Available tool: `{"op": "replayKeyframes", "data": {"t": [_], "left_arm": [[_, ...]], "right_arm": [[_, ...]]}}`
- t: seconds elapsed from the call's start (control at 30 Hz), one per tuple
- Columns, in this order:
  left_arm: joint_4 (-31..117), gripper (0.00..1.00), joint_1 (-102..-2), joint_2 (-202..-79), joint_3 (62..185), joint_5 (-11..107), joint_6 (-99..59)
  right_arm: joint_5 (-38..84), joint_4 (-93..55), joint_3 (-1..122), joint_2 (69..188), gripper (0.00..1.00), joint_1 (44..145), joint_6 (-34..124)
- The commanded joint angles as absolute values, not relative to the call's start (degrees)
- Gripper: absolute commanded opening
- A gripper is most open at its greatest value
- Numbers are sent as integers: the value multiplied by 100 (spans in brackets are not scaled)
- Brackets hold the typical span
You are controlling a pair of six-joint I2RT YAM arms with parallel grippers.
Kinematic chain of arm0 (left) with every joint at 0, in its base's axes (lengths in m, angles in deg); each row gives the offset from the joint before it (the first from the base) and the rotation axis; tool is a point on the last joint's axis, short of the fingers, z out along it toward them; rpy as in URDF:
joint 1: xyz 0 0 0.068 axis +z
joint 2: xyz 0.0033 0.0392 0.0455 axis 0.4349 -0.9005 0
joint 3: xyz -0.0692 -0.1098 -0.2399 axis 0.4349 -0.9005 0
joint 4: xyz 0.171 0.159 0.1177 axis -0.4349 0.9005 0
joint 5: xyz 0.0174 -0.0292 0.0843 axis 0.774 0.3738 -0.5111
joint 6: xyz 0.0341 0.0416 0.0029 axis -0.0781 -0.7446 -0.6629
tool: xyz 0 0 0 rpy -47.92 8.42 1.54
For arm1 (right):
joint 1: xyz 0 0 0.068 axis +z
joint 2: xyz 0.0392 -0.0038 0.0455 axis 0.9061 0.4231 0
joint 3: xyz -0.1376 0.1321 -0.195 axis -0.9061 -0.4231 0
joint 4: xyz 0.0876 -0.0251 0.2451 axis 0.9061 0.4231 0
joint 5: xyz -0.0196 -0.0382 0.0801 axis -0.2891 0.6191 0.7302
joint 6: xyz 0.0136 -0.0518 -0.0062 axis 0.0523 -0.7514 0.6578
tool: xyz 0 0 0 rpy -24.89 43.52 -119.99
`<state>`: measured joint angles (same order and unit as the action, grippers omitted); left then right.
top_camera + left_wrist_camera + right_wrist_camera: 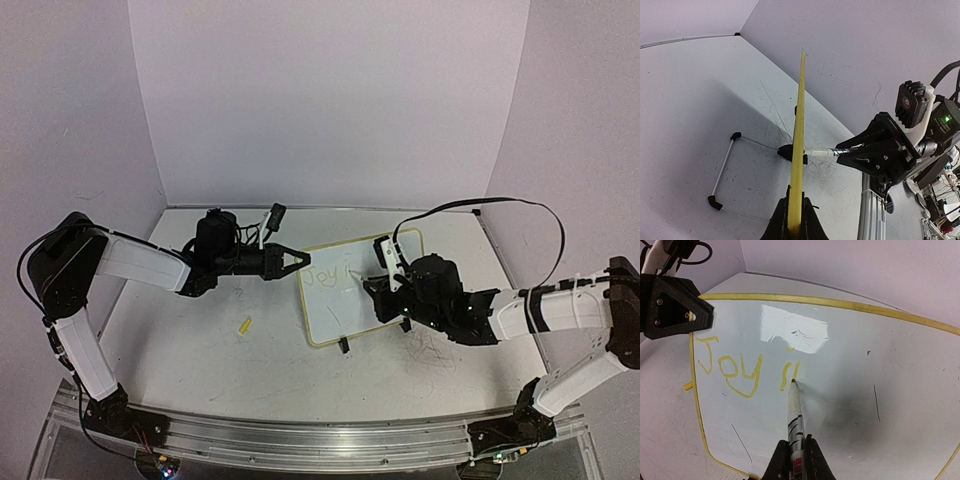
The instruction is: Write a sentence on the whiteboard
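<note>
Though incomplete, one sentence (740, 367) on one whiteboard (890, 390), one pen (795, 415).

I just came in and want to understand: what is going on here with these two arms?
The left arm steadies the whiteboard by pinching its yellow rim in shut jaws. The right arm holds a pen in its jaws, with the tip on the board. So far the writing reads "Joy" plus the first strokes of a next word, so the sentence is unfinished.
</note>
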<state>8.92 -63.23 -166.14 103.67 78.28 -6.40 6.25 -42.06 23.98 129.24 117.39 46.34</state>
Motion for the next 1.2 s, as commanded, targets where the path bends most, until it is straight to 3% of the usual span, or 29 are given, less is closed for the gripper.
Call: {"op": "replayKeyframes", "data": {"t": [0.0,1.17], "left_arm": [[1152,0,-6287,-16469,10394,7434,-953],[1173,0,-6287,-16458,10348,7469,-945]], "right_arm": [[647,-4071,2283,12781,0,11748,4779],[160,-4338,2769,13156,0,11742,4821]]}}
